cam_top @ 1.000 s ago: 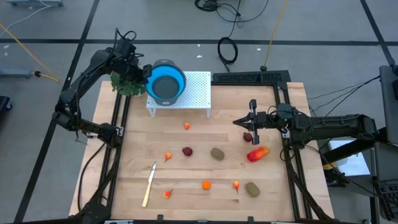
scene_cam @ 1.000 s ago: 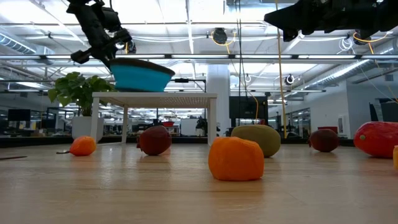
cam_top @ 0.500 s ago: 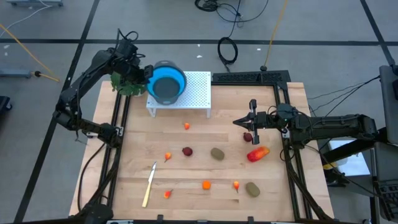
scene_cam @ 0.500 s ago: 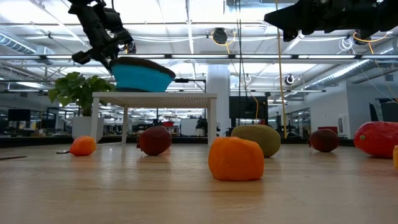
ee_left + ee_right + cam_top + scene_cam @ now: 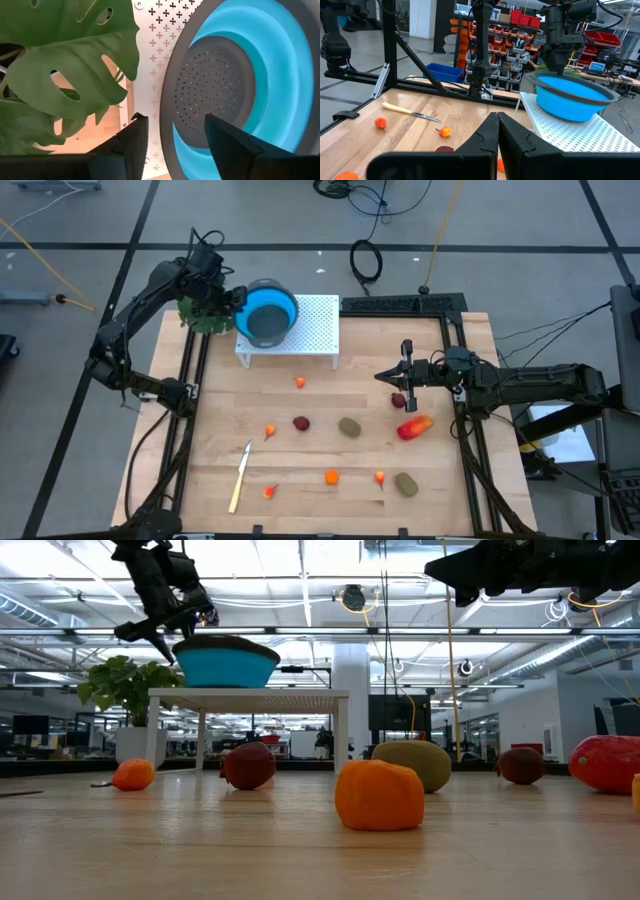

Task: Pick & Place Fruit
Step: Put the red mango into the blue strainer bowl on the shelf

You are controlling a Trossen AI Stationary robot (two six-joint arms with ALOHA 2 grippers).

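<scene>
While the left gripper hangs at the far left corner of the table, its fingers stand apart on either side of the grey rim of the blue bowl, and they seem clear of that rim, though the wrist view is too close to be sure. That bowl sits on the white perforated stand, with the green leafy plant just beside the gripper on its outer side.

None of the fruit is in either gripper. A tiny orange piece lies on the wood in front of the stand, well apart from the left gripper. Farther toward the near edge lie a dark red round piece, an olive-brown oval and more small orange pieces, with the pale knife off to their left.

The right gripper waits over the right half of the table with its fingers pressed together, empty. Another dark red round piece lies just beside it, and the larger red-orange piece lies near.
</scene>
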